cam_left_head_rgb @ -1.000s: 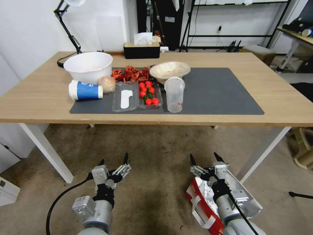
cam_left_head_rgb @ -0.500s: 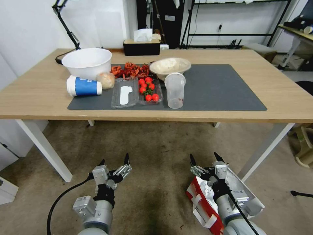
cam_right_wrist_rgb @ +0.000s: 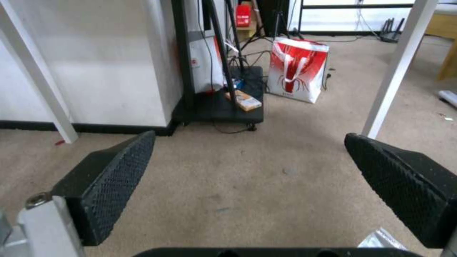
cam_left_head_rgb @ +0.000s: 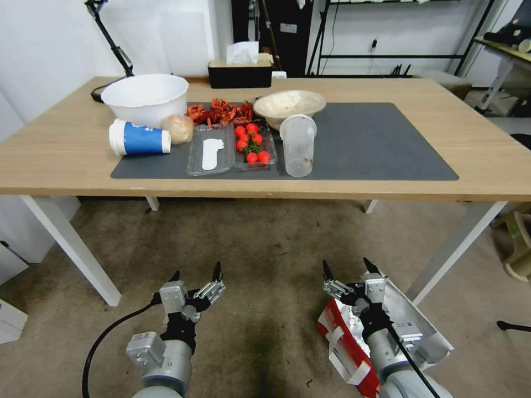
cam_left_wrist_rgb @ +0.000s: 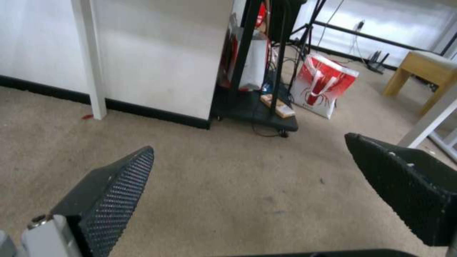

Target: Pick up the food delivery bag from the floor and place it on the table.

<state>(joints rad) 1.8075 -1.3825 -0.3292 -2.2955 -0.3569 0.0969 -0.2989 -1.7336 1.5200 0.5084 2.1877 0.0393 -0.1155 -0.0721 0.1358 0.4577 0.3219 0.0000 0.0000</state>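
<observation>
- Red and white, with crinkled silver foil lining showing at its open top, the food delivery bag [cam_left_head_rgb: 345,345] lies on the floor [cam_left_head_rgb: 265,249] in front of the table [cam_left_head_rgb: 66,160], under and just beside our right arm.
- Our right gripper [cam_left_head_rgb: 348,270] hangs low over the bag's open end; its jaws stand wide apart and hold nothing.
- Our left gripper [cam_left_head_rgb: 194,274] hangs over bare carpet, well apart from the bag, its jaws also wide apart.
- On the table's dark grey mat [cam_left_head_rgb: 381,143] we see a white bowl [cam_left_head_rgb: 145,98], a blue paper cup [cam_left_head_rgb: 138,138] on its side, a tray of cherry tomatoes [cam_left_head_rgb: 251,146] and a clear plastic cup [cam_left_head_rgb: 298,145].
- Through both wrist cameras we see another red-and-white bag [cam_right_wrist_rgb: 296,69] standing by a black rack [cam_right_wrist_rgb: 216,107].
</observation>
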